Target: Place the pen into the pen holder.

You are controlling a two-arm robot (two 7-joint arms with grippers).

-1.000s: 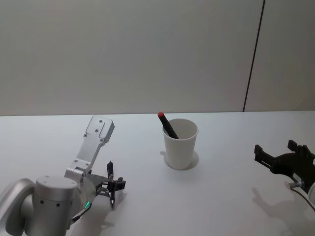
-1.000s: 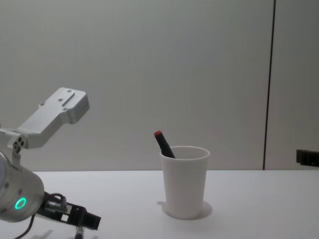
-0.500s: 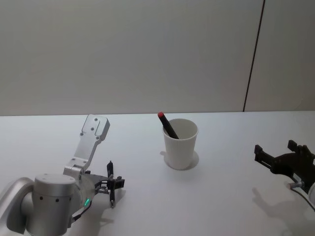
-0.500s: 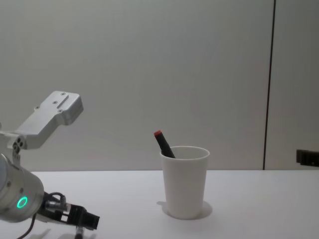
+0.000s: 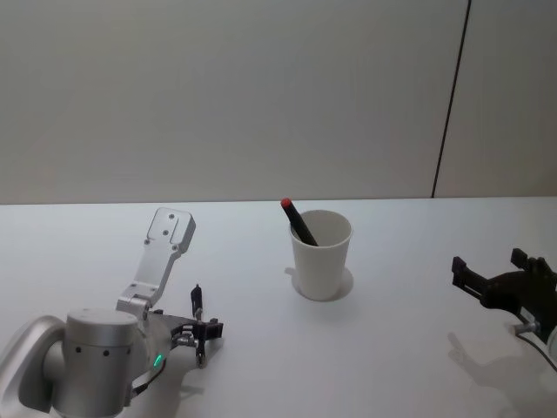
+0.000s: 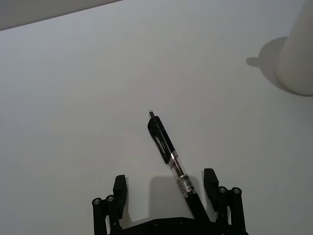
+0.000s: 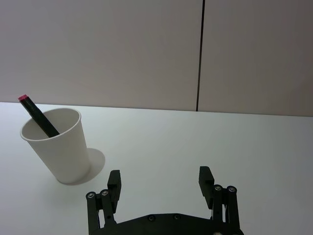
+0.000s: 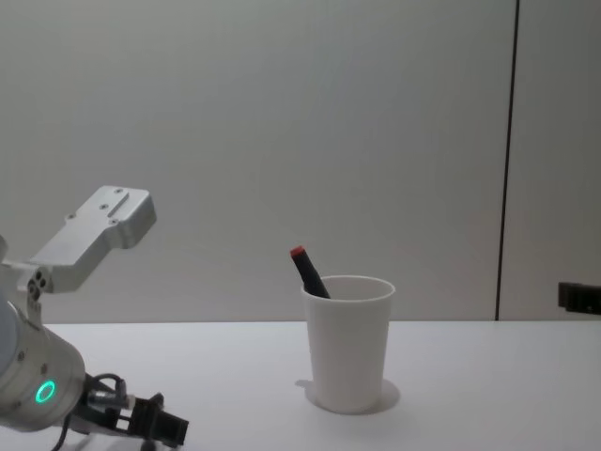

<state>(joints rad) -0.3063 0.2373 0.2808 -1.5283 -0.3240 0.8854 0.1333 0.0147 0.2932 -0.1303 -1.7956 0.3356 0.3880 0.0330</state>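
Black pen (image 6: 166, 147) is lying on the desk (image 6: 73, 98) between the left claw's (image 6: 165, 176) parted fingers; right claw (image 7: 160, 172) is hovering, fingers apart.

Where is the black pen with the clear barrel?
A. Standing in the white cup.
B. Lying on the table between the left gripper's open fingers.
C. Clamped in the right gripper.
B: the pen lies flat on the table, the left gripper with its fingers spread on either side of it.

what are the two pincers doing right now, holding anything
Left pincer: open, either side of the black pen, not gripping it.
Right pincer: open, empty.
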